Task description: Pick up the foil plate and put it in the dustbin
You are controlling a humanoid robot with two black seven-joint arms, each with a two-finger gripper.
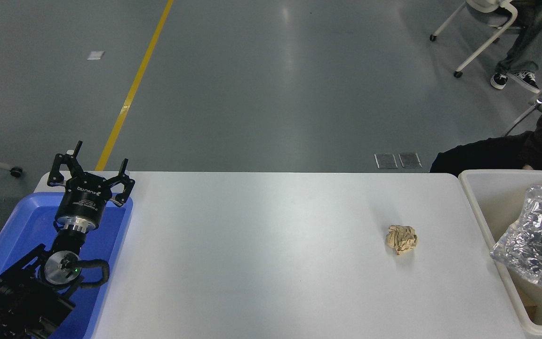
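Grey floor with a yellow line behind the white surface (261, 245). Dustbin (480, 188) at the right edge, cream, deep-walled. Blue tray (111, 235) at left (left claw (91, 173) parked over it, fingers spread wide). Foil plate (532, 238) over the dustbin's near wall, tilted. Right claw mostly out of view. Tan paper ball (401, 239) on the surface, left of the bin.

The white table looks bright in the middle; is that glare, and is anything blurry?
Head view: soft overhead glare on the white table, faint shadow beside the crumpled tan paper ball; crumpled shiny silver foil plate glints; everything looks sharp.
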